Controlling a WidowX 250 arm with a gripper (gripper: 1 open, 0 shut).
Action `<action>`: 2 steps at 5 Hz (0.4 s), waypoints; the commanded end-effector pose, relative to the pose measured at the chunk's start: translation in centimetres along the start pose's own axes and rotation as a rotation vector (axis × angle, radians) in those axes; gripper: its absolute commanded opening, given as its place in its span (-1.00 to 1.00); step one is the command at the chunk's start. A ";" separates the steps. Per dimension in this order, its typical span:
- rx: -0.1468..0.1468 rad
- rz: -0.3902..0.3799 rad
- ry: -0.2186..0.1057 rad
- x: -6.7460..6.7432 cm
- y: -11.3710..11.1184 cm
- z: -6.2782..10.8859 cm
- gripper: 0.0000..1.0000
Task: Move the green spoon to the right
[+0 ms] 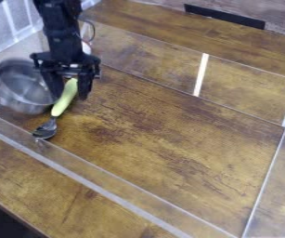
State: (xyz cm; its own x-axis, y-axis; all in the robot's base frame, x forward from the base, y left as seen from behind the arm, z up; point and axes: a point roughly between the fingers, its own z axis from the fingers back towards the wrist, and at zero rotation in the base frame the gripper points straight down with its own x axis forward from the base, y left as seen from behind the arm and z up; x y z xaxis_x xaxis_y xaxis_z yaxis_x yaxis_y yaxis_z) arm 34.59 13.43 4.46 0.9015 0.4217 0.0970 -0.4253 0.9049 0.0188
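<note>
The green spoon [63,99] lies at the left of the wooden table, its yellow-green handle pointing away and its silver bowl [43,130] nearest the front edge. My gripper [67,88] points straight down over the far end of the handle. One dark finger [53,86] stands on the left of the handle and the other on the right. A small gap still shows on each side, so the jaws are open, though narrow. The spoon rests on the table.
A round steel pot [17,85] stands just left of the spoon, close to the left finger. Clear plastic walls [132,200] fence the work area at the front and the right. Bare wood stretches to the right of the spoon.
</note>
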 end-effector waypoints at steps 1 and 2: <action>0.006 0.074 -0.041 1.1 0.3 1.3 -1.00; -0.017 0.117 -0.044 0.4 -2.1 2.8 -1.00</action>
State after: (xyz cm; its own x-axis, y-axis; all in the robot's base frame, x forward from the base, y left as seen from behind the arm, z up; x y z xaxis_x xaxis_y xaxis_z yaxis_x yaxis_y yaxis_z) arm 34.88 12.86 4.57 0.8367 0.5426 0.0743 -0.5448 0.8385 0.0128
